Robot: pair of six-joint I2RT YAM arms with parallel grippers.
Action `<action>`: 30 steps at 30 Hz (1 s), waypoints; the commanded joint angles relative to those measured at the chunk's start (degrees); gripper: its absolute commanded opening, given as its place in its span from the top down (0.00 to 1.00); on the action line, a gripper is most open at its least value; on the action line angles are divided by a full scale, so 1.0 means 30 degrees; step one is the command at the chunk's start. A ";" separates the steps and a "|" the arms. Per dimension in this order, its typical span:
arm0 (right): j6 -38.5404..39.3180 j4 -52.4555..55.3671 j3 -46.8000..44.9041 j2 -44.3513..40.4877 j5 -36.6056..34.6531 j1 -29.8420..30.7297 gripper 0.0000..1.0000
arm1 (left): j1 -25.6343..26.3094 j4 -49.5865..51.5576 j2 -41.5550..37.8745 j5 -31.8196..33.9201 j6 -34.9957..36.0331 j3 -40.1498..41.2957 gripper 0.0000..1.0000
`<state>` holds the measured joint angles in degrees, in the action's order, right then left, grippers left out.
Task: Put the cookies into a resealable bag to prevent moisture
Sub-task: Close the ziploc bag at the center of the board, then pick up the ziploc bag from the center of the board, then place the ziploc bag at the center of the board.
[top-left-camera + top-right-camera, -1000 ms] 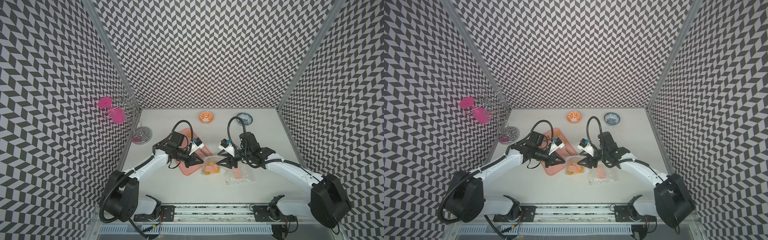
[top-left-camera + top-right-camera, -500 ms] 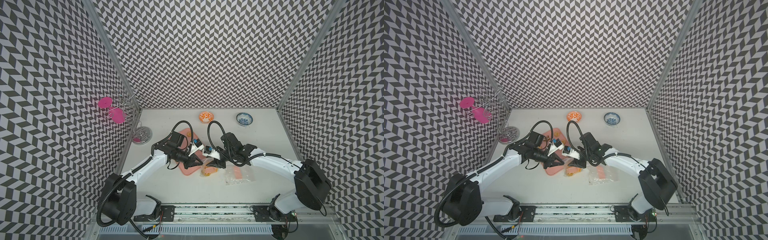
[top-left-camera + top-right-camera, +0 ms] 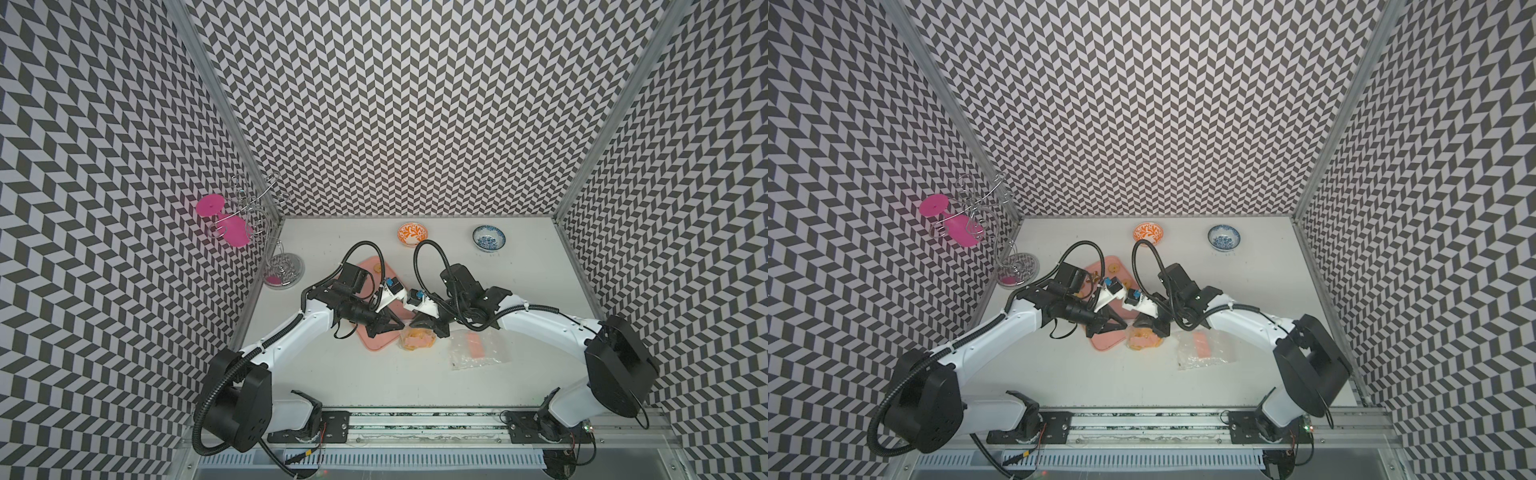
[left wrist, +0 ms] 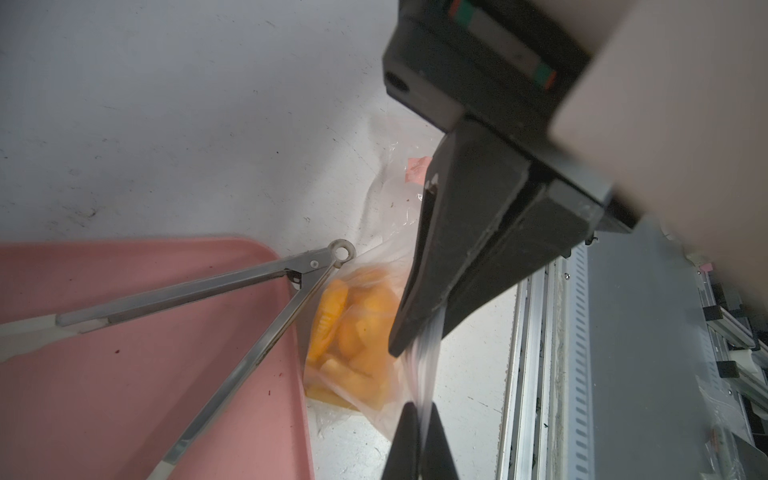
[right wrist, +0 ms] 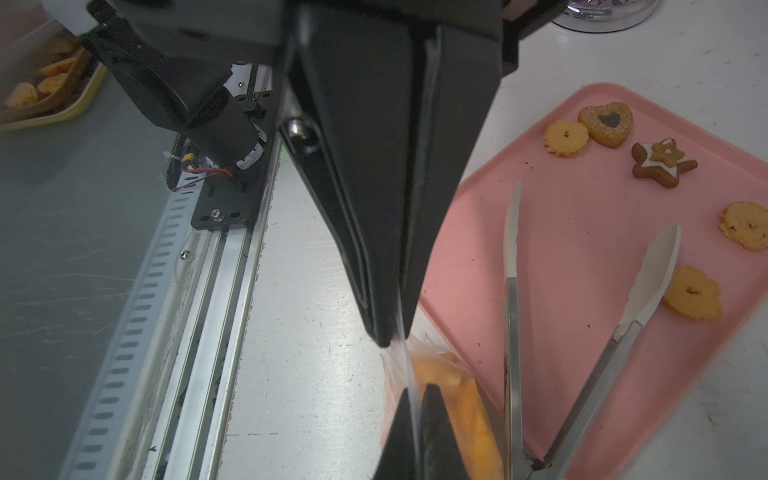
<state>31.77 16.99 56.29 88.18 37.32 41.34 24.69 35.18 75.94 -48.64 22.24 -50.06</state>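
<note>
Left pincer [image 4: 420, 415] and right pincer [image 5: 417, 395] are both clamped on the top film of the resealable bag [image 3: 417, 337]. The bag sits on the surface [image 5: 316, 332], just beside a corner of the pink tray [image 5: 561, 249]. Bagged cookies [image 4: 361, 332]: a yellow-orange pile inside. Loose cookies [image 5: 692, 293]: at least five on the tray (heart, star, rounds) by the tongs [image 5: 513, 332]. Judged over halfway done. Cannot tell whether the seal is closed.
</note>
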 commanded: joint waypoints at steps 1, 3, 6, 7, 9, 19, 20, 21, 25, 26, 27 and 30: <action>-0.0328 -0.0097 -0.0825 -0.1134 -0.0398 -0.0740 0.82 | -0.0203 -0.0097 -0.0590 -0.0072 0.0655 -0.0249 1.00; -0.0481 -0.0087 -0.1136 -0.1461 -0.0250 -0.1053 0.85 | -0.0254 -0.0096 -0.0521 -0.0075 0.0657 -0.0255 1.00; -0.0744 0.0220 -0.1142 -0.1631 0.0203 -0.1425 1.00 | -0.0265 -0.0125 -0.0424 -0.0046 0.0710 -0.0261 1.00; -0.0843 0.0203 -0.1168 -0.1722 0.0265 -0.1524 1.00 | -0.0312 -0.0125 -0.0414 -0.0030 0.0710 -0.0268 1.00; -0.1109 -0.0063 -0.1477 -0.2052 0.0118 -0.1730 0.99 | -0.0299 -0.0197 -0.0433 0.0154 0.0717 -0.0247 1.00; -0.0994 0.1052 -0.1813 -0.2790 0.0094 -0.2676 1.00 | -0.0316 -0.0326 -0.0538 0.0236 0.0487 -0.0598 1.00; -0.1241 0.1046 -0.1604 -0.2943 0.0255 -0.2705 1.00 | -0.0296 -0.0315 -0.0565 0.0233 0.0383 -0.0826 1.00; -0.1485 0.1146 -0.1307 -0.3168 0.0447 -0.2707 1.00 | -0.0290 -0.0139 -0.0546 0.0320 0.0243 -0.1180 1.00; -0.1757 0.3321 0.0901 -0.3976 0.0738 -0.2734 1.00 | -0.0162 0.1682 -0.0284 0.0397 0.0043 -0.3913 1.00; -0.1822 0.3728 0.1432 -0.4259 0.0587 -0.2812 1.00 | -0.0147 0.2022 -0.0200 0.0447 0.0029 -0.4585 1.00; -0.1896 0.4008 0.1881 -0.4496 0.0341 -0.2996 1.00 | -0.0140 0.2228 -0.0082 0.0503 0.0000 -0.5233 1.00; -0.1928 0.3980 0.2726 -0.4871 -0.0214 -0.3824 1.00 | -0.0131 0.2827 0.0816 0.0387 0.0312 -0.7177 1.00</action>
<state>26.37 28.42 61.65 76.09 37.63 31.64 24.01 41.06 76.58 -46.35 21.85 -67.18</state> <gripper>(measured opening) 0.048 0.047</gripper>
